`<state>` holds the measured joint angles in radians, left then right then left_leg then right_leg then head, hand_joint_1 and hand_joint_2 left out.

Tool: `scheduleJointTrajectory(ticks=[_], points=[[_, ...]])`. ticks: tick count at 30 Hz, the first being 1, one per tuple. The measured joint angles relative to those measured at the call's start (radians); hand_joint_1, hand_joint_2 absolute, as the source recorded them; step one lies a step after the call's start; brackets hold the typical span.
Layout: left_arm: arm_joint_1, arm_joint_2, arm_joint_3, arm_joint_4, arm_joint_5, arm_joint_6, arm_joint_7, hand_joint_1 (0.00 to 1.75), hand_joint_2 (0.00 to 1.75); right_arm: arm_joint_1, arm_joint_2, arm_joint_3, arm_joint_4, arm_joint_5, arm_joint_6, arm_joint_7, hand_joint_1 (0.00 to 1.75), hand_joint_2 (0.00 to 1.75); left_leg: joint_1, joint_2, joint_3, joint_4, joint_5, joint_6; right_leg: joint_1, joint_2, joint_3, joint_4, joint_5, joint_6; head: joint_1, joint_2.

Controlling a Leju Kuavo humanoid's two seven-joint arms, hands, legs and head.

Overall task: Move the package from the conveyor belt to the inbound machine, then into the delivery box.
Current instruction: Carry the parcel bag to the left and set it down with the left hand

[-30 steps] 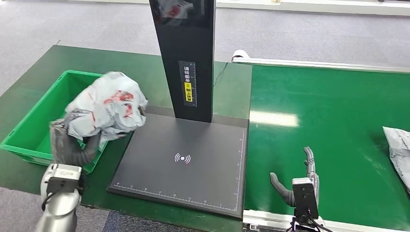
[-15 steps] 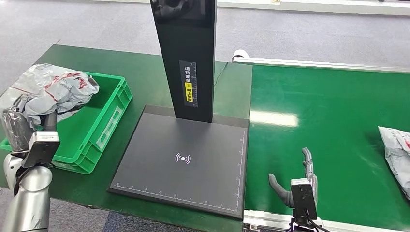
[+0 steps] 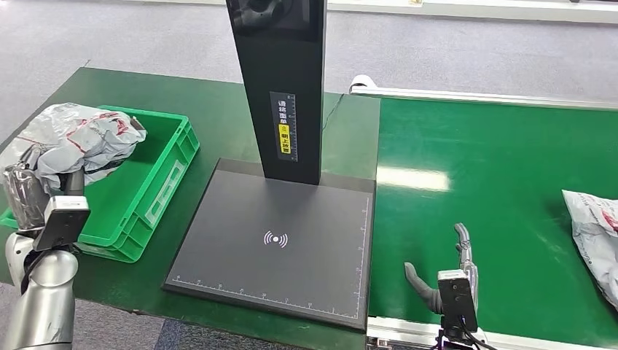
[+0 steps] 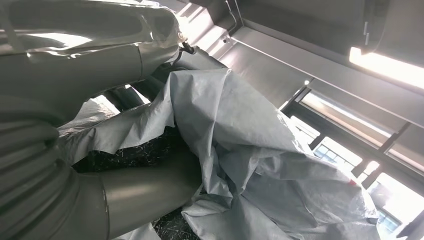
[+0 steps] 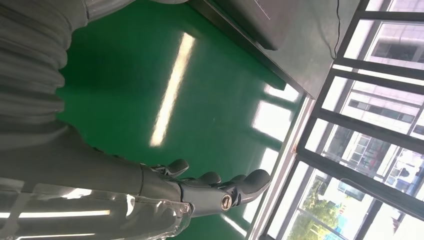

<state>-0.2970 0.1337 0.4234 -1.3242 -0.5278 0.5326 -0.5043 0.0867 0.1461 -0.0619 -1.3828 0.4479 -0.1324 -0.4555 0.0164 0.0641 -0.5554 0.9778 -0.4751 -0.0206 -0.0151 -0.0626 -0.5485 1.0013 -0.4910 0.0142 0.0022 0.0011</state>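
The package (image 3: 76,138) — a crumpled grey plastic mailer with red print — is hanging in the left hand (image 3: 33,191) above the near left corner of the green delivery box (image 3: 157,182), partly over its rim and partly out past it. From the head view the hand is mostly hiding under the bag, with only a dark finger and the grey wrist cover peeking out. The left wrist view is giving the closer look: the thick grey thumb and darker fingers (image 4: 145,187) are wrapping into the folds of the package (image 4: 250,165), gripping it from below.

The box is sitting on the green tabletop (image 3: 218,124), just beside the inbound machine (image 3: 280,240), whose flat black plate is lying bare at the foot of its tall black column (image 3: 280,87).

To the right, the conveyor belt (image 3: 495,182) is carrying a second grey bag (image 3: 596,233) at the far right edge. The right hand (image 3: 444,273) is hovering low over the near edge of the belt, well apart from that bag. In the right wrist view its fingers (image 5: 215,187) are stretching out straight and spread, holding nothing, with the green belt (image 5: 150,75) behind them — and the dark edge of the machine plate (image 5: 250,25) beyond.
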Motion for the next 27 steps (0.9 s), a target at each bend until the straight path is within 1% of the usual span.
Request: scheduleJointTrajectory(ticks=[3, 5, 10, 14, 17, 21, 22, 25, 26, 27], points=[[-0.008, 0.011, 0.009, 0.047, -0.019, 0.003, 0.02, 1.75, 1.75, 0.0, 0.0, 0.004, 0.0, -0.002, 0.0, 0.0, 0.0, 1.75, 0.0, 0.0, 0.0, 0.0, 0.0, 0.0, 0.0, 0.0, 0.0, 0.0, 0.0, 0.0, 0.0, 0.0], [-0.022, 0.022, 0.019, 0.111, -0.019, 0.007, 0.008, 1.75, 1.75, 0.0, -0.001, 0.007, 0.0, -0.007, 0.0, 0.001, 0.0, 1.75, 0.0, 0.0, 0.0, 0.0, 0.0, 0.0, 0.0, 0.0, 0.0, 0.0, 0.0, 0.0, 0.0, 0.0], [-0.069, 0.053, 0.047, 0.313, 0.009, 0.03, -0.043, 1.75, 1.75, 0.002, -0.009, 0.023, 0.0, -0.026, -0.006, 0.002, 0.0, 1.75, 0.0, 0.0, 0.0, 0.0, 0.0, 0.0, 0.0, 0.0, 0.0, 0.0, 0.0, 0.0, 0.0, 0.0], [-0.097, 0.072, 0.065, 0.497, 0.007, 0.071, -0.043, 1.75, 1.75, 0.006, -0.013, 0.036, 0.0, -0.033, -0.014, 0.002, 0.0, 1.75, 0.0, 0.001, 0.0, 0.0, 0.0, 0.0, 0.0, 0.001, 0.0, 0.0, 0.0, 0.0, 0.0, 0.0], [-0.111, 0.083, 0.085, 0.632, 0.021, 0.088, -0.06, 1.75, 1.75, 0.006, -0.014, 0.045, 0.0, -0.034, -0.014, 0.006, 0.0, 1.75, 0.0, 0.002, 0.0, 0.0, 0.0, 0.0, 0.0, 0.002, -0.001, 0.0, 0.0, 0.0, 0.0, 0.0], [-0.152, 0.089, 0.1, 0.741, 0.016, 0.097, -0.051, 1.75, 1.75, 0.006, -0.019, 0.047, 0.0, -0.034, -0.015, 0.009, 0.0, 1.75, 0.0, -0.002, 0.003, 0.0, 0.0, 0.0, 0.0, -0.001, 0.003, 0.0, 0.0, 0.0, 0.0, 0.0], [-0.161, 0.091, 0.103, 0.759, 0.013, 0.099, -0.044, 1.64, 1.75, 0.006, -0.02, 0.047, 0.0, -0.034, -0.015, 0.01, 0.0, 1.75, 0.0, -0.002, 0.004, -0.001, 0.0, 0.0, -0.001, -0.001, 0.005, 0.0, -0.001, -0.001, 0.0, 0.0], [-0.182, 0.095, 0.107, 0.799, 0.005, 0.1, -0.027, 0.33, 1.75, 0.008, -0.022, 0.048, -0.001, -0.034, -0.017, 0.01, 0.0, 1.75, 0.0, -0.002, 0.008, -0.002, -0.001, -0.001, -0.001, -0.001, 0.009, 0.0, -0.001, -0.001, 0.0, 0.0], [-0.188, 0.095, 0.11, 0.81, 0.006, 0.094, -0.025, 0.0, 1.75, 0.009, -0.022, 0.049, -0.002, -0.034, -0.017, 0.01, 0.0, 1.75, 0.0, -0.002, 0.009, -0.003, -0.001, -0.001, -0.001, -0.001, 0.01, 0.0, -0.001, -0.002, 0.0, 0.0], [-0.194, 0.096, 0.114, 0.819, 0.012, 0.083, -0.025, 0.0, 1.75, 0.01, -0.022, 0.05, -0.003, -0.034, -0.017, 0.01, 0.0, 1.75, 0.0, -0.002, 0.01, -0.003, 0.0, -0.002, 0.0, 0.0, 0.01, 0.0, -0.001, -0.003, 0.0, 0.0]])
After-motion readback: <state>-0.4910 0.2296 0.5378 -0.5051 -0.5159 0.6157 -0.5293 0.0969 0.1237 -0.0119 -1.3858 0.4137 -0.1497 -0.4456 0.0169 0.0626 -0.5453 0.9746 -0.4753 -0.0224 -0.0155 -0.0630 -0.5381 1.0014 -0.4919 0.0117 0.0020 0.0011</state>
